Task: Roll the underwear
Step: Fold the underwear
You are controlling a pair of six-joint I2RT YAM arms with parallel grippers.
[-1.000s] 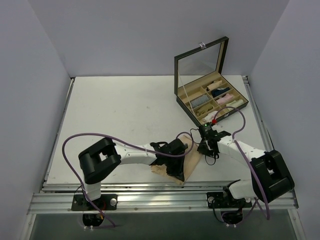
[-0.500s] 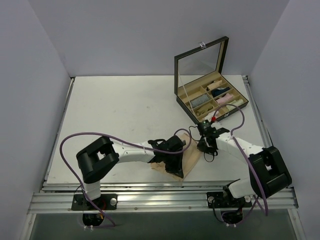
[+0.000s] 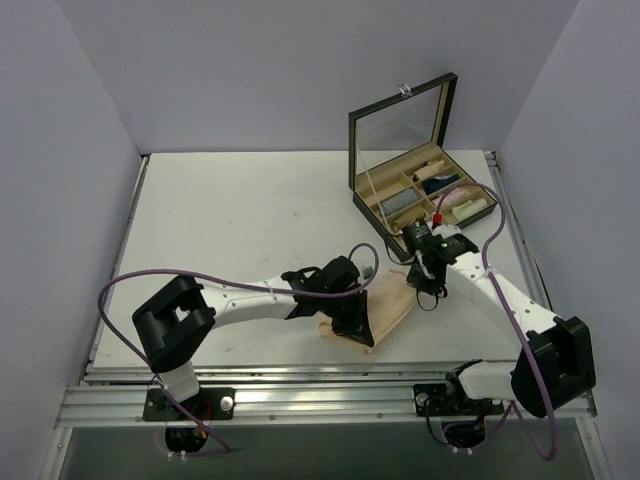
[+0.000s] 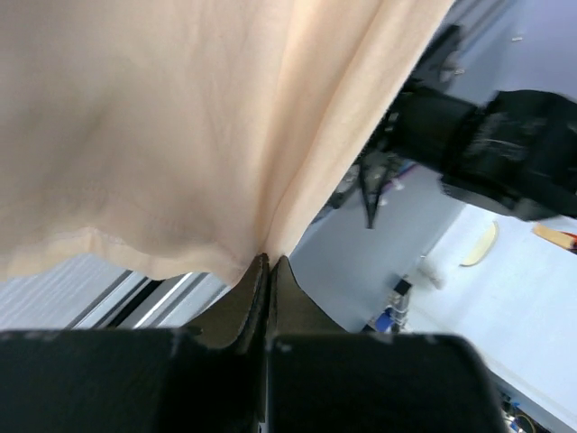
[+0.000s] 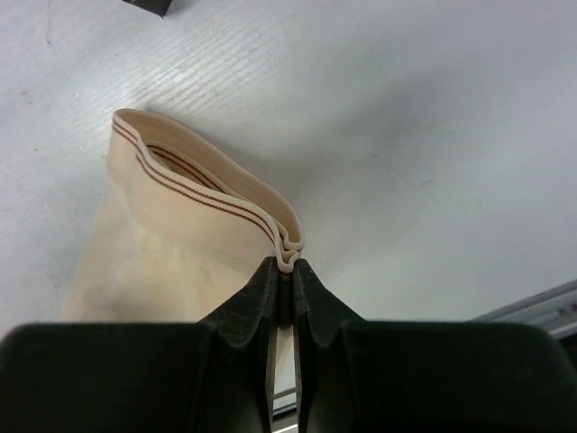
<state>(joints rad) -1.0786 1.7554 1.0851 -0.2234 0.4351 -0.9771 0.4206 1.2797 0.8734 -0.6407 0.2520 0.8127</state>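
Observation:
The underwear (image 3: 385,312) is a pale peach-beige cloth stretched between both grippers just above the table near its front edge. My left gripper (image 3: 352,318) is shut on its near hem; in the left wrist view the cloth (image 4: 180,135) hangs from the pinched jaws (image 4: 269,262). My right gripper (image 3: 427,278) is shut on the far corner. The right wrist view shows the striped waistband (image 5: 207,194) folded double and clamped between the fingertips (image 5: 285,264).
A black box (image 3: 425,200) with its glass lid raised stands at the back right, its compartments holding rolled cloths. The table's metal rail (image 3: 330,395) runs along the front edge, close in front of the left gripper. Purple cables loop off both arms.
The right gripper closed on the waistband and moved right and back. The left gripper moved up with its hem. The cloth is now pulled longer between them.

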